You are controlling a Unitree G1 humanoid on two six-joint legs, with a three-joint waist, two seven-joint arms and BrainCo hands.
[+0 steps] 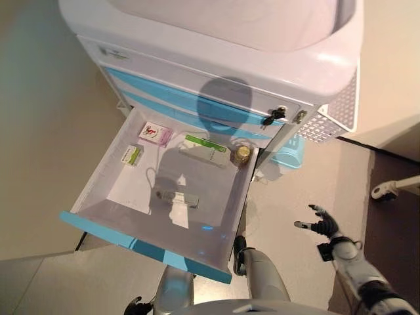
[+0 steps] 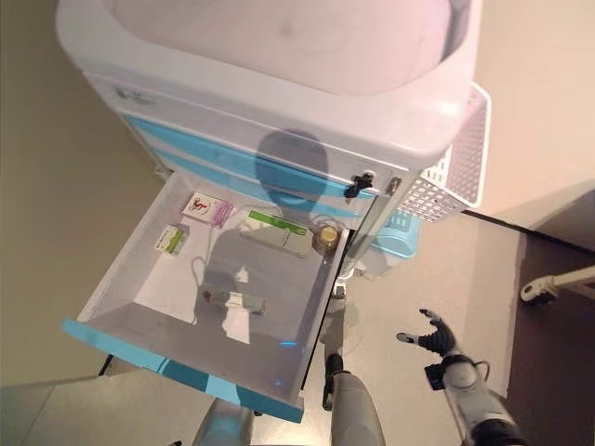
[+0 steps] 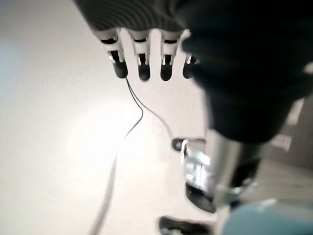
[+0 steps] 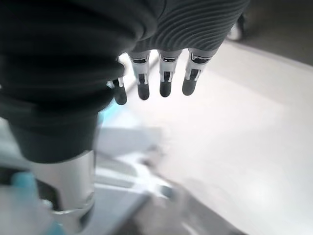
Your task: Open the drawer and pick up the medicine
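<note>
The cart's (image 1: 216,65) bottom drawer (image 1: 144,246) stands pulled fully out, its blue front nearest me. Inside lie a pink and white box (image 1: 155,133), a small green box (image 1: 132,155), a long white and green box (image 1: 205,149), a gold-lidded jar (image 1: 242,154) and a small vial (image 1: 176,196) lying flat. My right hand (image 1: 321,224) hangs open over the floor to the right of the drawer, well apart from it, holding nothing. Its fingers (image 4: 165,78) show straight in the right wrist view. My left hand (image 1: 136,306) is low, below the drawer front, with straight, empty fingers (image 3: 141,58).
A white perforated basket (image 1: 335,111) hangs on the cart's right side, with a light-blue bin (image 1: 290,155) below it. A white wheeled leg (image 1: 394,188) lies on the dark floor at the far right. Two shut blue drawers sit above the open one.
</note>
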